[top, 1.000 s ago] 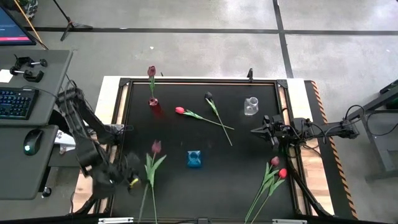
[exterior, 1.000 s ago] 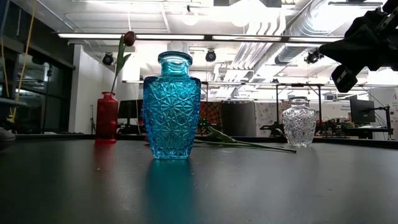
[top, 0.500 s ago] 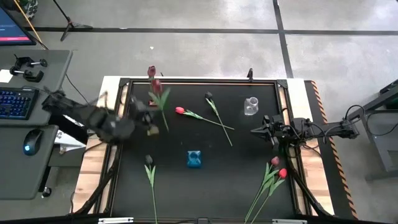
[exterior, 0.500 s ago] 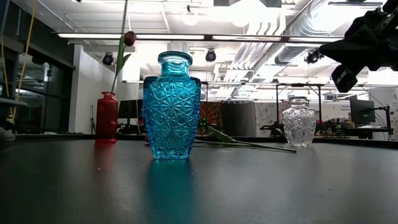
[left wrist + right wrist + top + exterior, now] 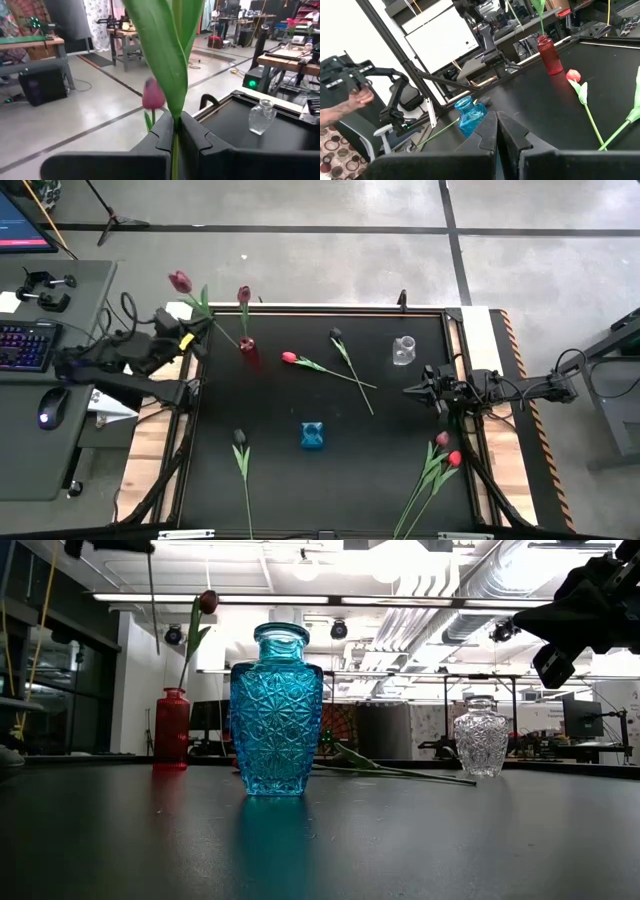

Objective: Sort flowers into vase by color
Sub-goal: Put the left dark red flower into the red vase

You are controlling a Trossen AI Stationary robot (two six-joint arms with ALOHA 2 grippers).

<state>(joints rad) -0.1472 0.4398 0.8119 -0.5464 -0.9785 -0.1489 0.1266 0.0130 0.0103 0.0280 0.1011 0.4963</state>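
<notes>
My left gripper (image 5: 192,333) is raised over the table's far left corner, shut on a pink-headed tulip (image 5: 180,281). In the low view its bare stem (image 5: 152,600) hangs beside the red vase (image 5: 172,728). That vase (image 5: 248,352) holds one pink tulip (image 5: 243,294) upright. A red tulip (image 5: 290,357) and a near-black tulip (image 5: 336,334) lie crossed on the table. Another near-black tulip (image 5: 239,437) lies near the left edge. Two more tulips (image 5: 448,450) lie at the near right. My right gripper (image 5: 412,390) waits shut above the table's right side. My left gripper (image 5: 175,131) pinches the pink tulip's green stem (image 5: 175,147) between its two fingers, just below the base of a broad leaf (image 5: 165,60). The fingers come level from the table's left, across the stem. The tulip stands upright and lifted clear, its lower stem hanging free.
A blue glass vase (image 5: 313,436) stands mid-table and a clear glass vase (image 5: 403,350) at the far right. The table's raised black rim (image 5: 195,380) runs along the left edge. A desk with a keyboard (image 5: 25,345) sits left of the table. A person's hand (image 5: 350,102) shows beyond the table.
My left gripper has carried the pink tulip from the table's near left, where it lay flat, toward the far edge and up to the far left corner. The tulip has swung upright and is lifted clear. The near-black tulip beside it has stayed on the table.
</notes>
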